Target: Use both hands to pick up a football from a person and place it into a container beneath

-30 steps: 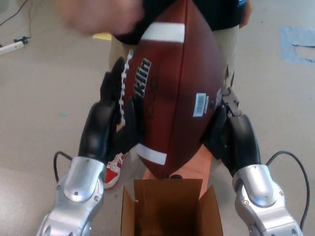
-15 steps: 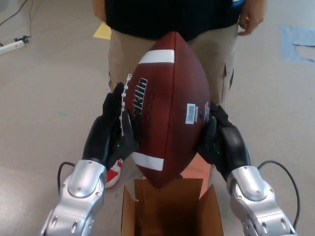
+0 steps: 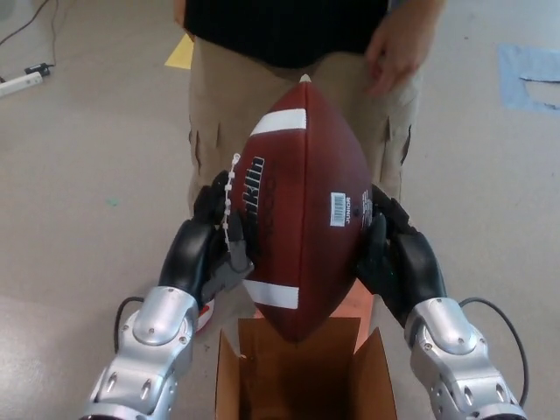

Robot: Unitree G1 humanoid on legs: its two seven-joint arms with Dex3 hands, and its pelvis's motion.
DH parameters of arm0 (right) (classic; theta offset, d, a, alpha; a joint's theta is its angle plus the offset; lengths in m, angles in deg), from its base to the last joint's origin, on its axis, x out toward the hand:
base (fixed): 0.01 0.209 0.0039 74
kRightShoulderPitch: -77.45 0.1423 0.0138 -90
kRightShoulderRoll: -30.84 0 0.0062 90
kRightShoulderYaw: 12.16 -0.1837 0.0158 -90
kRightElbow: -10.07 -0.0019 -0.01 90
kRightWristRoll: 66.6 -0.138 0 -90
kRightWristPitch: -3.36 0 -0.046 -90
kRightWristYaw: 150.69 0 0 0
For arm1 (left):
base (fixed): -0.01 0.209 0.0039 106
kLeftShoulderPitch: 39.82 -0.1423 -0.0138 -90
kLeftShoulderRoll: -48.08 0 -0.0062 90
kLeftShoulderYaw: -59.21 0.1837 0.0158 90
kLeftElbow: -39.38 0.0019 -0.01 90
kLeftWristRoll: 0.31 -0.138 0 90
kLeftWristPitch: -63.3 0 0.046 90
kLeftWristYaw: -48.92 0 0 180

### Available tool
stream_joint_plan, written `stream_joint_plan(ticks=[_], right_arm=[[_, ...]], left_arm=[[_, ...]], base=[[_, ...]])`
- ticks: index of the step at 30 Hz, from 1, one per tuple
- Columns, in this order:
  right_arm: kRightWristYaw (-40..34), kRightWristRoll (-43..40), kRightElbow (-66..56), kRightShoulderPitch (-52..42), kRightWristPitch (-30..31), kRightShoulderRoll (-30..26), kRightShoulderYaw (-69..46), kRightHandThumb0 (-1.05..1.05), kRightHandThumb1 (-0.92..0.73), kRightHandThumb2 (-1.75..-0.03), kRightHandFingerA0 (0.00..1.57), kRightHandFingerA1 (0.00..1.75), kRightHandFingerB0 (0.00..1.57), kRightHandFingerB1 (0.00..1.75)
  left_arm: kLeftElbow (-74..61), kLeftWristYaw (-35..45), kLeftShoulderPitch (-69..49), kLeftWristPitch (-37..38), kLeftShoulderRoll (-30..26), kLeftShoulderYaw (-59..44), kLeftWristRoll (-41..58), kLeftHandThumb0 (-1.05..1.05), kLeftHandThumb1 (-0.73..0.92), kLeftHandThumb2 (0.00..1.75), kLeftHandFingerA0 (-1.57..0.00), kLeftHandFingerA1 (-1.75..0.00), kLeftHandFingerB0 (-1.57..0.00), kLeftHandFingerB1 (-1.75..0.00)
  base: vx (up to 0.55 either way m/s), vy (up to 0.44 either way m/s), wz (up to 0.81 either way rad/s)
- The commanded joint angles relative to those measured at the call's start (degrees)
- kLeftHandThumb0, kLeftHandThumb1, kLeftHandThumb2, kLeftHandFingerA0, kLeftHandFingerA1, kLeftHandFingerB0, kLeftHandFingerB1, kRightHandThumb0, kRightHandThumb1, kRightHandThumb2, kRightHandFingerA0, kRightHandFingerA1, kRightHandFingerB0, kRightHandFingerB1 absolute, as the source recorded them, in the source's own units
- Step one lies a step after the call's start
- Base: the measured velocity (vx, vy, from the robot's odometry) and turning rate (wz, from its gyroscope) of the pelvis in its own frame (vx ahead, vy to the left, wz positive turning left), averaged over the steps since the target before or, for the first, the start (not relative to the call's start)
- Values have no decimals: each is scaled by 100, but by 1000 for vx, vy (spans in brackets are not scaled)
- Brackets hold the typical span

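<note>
Football (image 3: 302, 210) squeezed end-up between left robot hand (image 3: 210, 245) and right robot hand (image 3: 395, 254); risk: slick curved skin squirting out, missing cardboard box (image 3: 302, 372).

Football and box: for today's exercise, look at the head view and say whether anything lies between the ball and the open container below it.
Nothing visible does. The football, pressed between the left hand and the right hand, hangs point-down right over the open cardboard box; its flaps are spread apart. The box's floor is cut off by the picture's edge.
</note>
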Motion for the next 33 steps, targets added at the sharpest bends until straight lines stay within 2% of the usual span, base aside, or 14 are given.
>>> stream_joint_plan(ticks=[1, 7, 9, 12, 14, 15, 16, 17, 19, 20, 21, 22, 26, 33], right_arm=[[288, -209, 503, 431, -459, 108, -204, -79, -86, -101, 0, 0, 0, 3], [266, -152, 937, 735, -589, 24, -373, -78, -83, -99, 0, 0, 0, 3], [297, -156, 1065, 802, -640, -7, -424, -70, -92, -81, 0, 0, 0, 1], [306, -179, 1213, 930, -737, -25, -497, -78, -85, -100, 0, 0, 0, 3], [320, -116, 1358, 1013, -856, -55, -498, -79, -87, -102, 0, 0, 0, 2], [277, -27, 1380, 1002, -889, -93, -448, -69, -92, -83, 0, 0, 0, 2], [265, -2, 1391, 1001, -903, -104, -434, -69, -92, -83, 0, 0, 0, 2], [-159, 234, 1433, 1057, -776, -294, -375, -82, -81, -102, 0, 3, 0, 4], [-449, 35, 1501, 1121, -721, -539, -700, -83, -86, -114, 0, 10, 0, 9], [-545, -80, 1536, 1156, -690, -690, -875, -78, -77, -95, 0, 1, 0, 3], [-604, -56, 1561, 1183, -654, -788, -923, -78, -77, -95, 0, 1, 0, 3], [-578, -128, 1626, 1223, -609, -1091, -1098, -91, -92, -116, 0, 3, 0, 2], [-515, -197, 1705, 1234, -638, -1603, -1384, -95, -90, -115, 0, 1, 0, 2], [-257, -401, 1714, 1074, -891, -1577, -1736, -94, -82, -112, 0, 3, 0, 5]], left_arm=[[639, 359, 390, 448, 149, 28, -124, -77, 90, 118, 0, -14, 0, -16], [1159, 405, 762, 579, 213, -94, -65, -76, 86, 117, 0, -16, 0, -18], [1341, 375, 862, 724, 221, -78, -161, -76, 88, 117, 0, -15, 0, -17], [1539, 386, 1031, 786, 195, -79, -218, -76, 87, 118, 0, -16, 0, -17], [1711, 579, 1149, 776, 189, -190, -79, -80, 82, 100, 0, -3, 0, -7], [1714, 658, 1156, 700, 159, -203, -59, -77, 80, 96, 0, -2, 0, -6], [1719, 683, 1160, 681, 152, -209, -55, -77, 80, 96, 0, -2, 0, -6], [1770, 774, 1258, 623, -86, -291, -67, -90, 91, 118, 0, -7, 0, -5], [1875, 839, 1381, 493, -549, -590, 43, -98, 90, 118, 0, -2, 0, 0], [2012, 880, 1467, 505, -814, -773, 110, -99, 89, 118, 0, -2, 0, 0], [2152, 924, 1536, 585, -947, -876, 121, -99, 89, 118, 0, -2, 0, 0], [2418, 1127, 1703, 582, -1410, -1141, 238, -98, 88, 117, 0, -2, 0, 0], [2871, 1192, 1993, 518, -2257, -1591, 319, -99, 87, 116, 0, -4, 0, 0], [3330, 1533, 1961, 843, -2622, -2177, 507, -99, 84, 112, 0, -6, 0, 0]], base=[[0, 0, 0], [0, 0, 0], [0, 0, 0], [0, 0, 0], [0, 0, 0], [0, 0, 0], [0, 0, 0], [0, 0, 0], [0, 0, 0], [0, 0, 0], [0, 0, 0], [0, 0, 0], [0, 0, 0], [0, 0, 0]])
